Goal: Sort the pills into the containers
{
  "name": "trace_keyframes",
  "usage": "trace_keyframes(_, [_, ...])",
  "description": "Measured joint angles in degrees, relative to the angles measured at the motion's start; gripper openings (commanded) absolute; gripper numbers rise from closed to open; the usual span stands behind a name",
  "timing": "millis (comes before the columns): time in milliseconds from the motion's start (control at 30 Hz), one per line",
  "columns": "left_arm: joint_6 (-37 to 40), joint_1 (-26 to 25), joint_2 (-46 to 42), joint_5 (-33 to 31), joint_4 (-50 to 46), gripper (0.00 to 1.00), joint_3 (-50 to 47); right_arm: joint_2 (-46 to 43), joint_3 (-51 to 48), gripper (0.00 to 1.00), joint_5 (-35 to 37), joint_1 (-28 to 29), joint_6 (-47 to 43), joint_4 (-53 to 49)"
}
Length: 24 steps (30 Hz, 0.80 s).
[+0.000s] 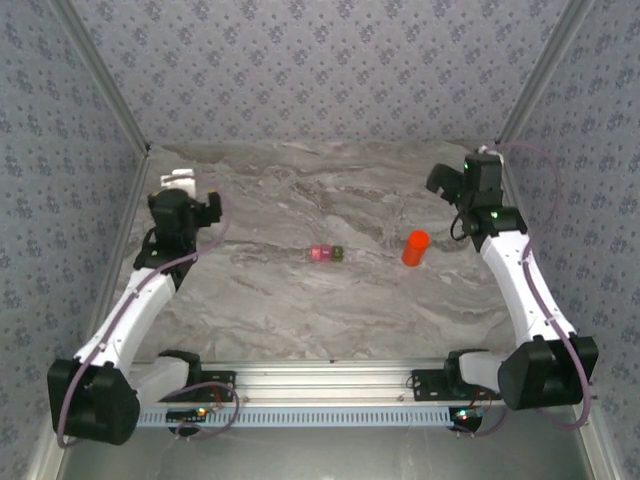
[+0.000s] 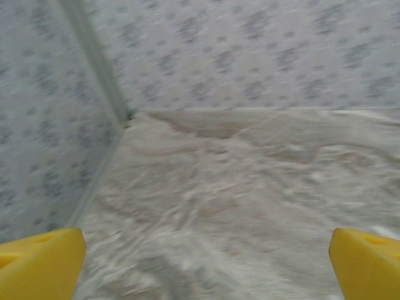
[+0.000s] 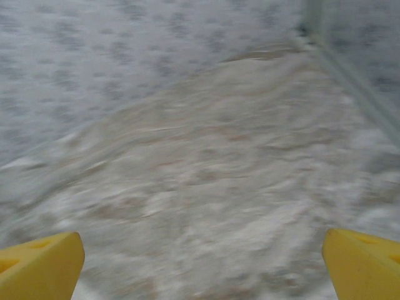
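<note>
Left gripper (image 1: 182, 180): it sits at the far left of the table, close to the left wall, with nothing between its jaws. In the left wrist view its two yellow fingertips (image 2: 39, 264) stand at opposite lower corners of the picture, spread wide, with bare marble between them.
Left arm (image 1: 135, 305): white links rise from a black base at the near left corner and lean toward the far left.
Table (image 1: 270, 305): a grey-brown marble-patterned top, walled on three sides by blue-grey floral wallpaper (image 1: 320, 60).
Left wrist outlook: the far left corner of the enclosure, where a pale metal post (image 2: 94, 56) meets the tabletop.
Containers (image 1: 327, 254): the tiny joined pair lies near the middle of the table, well apart from both grippers. The pink compartment (image 1: 319, 254) is on the left and the olive-green compartment (image 1: 338, 253) touches it on the right. At this size I cannot tell what is inside them.
Orange bottle (image 1: 415, 247): it stands upright to the right of the containers, near them but not touching, and is taller than the pair.
Right gripper (image 1: 478, 165): it is at the far right of the table, beyond the bottle and clear of it. In the right wrist view its yellow fingertips (image 3: 39, 265) are parted just as widely, gripping nothing, over blurred marble.
Right arm (image 1: 520, 275): white links run from a black base at the near right corner up along the right wall.
Rail (image 1: 330, 385): an aluminium bar along the near edge that carries both bases.
</note>
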Motion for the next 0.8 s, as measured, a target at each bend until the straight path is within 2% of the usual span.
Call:
trace_keyframes(133, [0.57,7.69,-4.48,1.40,5.51,1.00,-10.71,0.63,-13.22,1.00,7.08,-5.38,-2.23,7.39])
trace_keyframes(267, [1.53,10.25,-5.55,3.13,10.08,1.00,-18.58,1.36,-24.44,1.00,11.61,-6.99,-5.07,17.09])
trace_keyframes(400, [1.81,10.38,-4.90,4.96,16.83,1.00,-25.99,3.85,-31.17,1.00,12.41,-6.80,-8.41,26.67])
trace_keyframes(467, [1.40,10.36,-1.57,6.27,19.74,0.99,-26.88,4.98,-34.23,1.00,12.61,-6.45,-10.10,32.61])
trace_keyframes(600, [0.61,8.66,11.39,7.93,31.54,1.00,-26.77,7.87,-38.10,1.00,11.91,-4.74,-14.38,43.17])
trace_keyframes(800, [1.55,6.32,24.39,11.50,42.40,1.00,-24.76,12.59,-42.95,1.00,7.17,-2.43,-20.04,62.34])
